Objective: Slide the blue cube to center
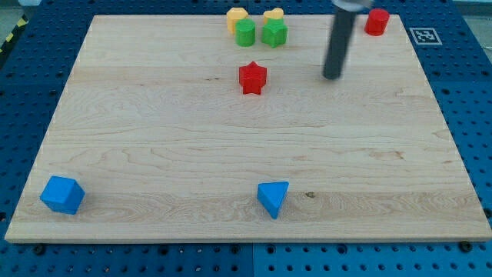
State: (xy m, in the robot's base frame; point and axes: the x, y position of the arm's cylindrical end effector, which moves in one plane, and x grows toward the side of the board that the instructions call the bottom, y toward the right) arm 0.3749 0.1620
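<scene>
Camera view looks down on a pale wooden tabletop (154, 138) that sits on a blue board full of little holes (23, 85). The blue cube block (61, 195) rests in the corner at the view's bottom left, close to the edge of the wood and far from the middle. A blue triangle block (274, 198) sits near the view's bottom edge, about halfway across. A red star block (252, 78) lies above the middle, toward the view's top. Four small blocks crowd together at the view's top edge: a yellow block (237, 17) touching a green round block (245, 33) below it, and a yellow heart block (273, 15) touching a green star block (274, 33) below it. A red round block (377, 21) sits alone near the view's top right corner. My tip (332, 77) is the low end of a straight dark rod; it is to the right of the red star, apart from it, and touches no block. It is very far from the blue cube. This arm has no jaws, only the rod.
</scene>
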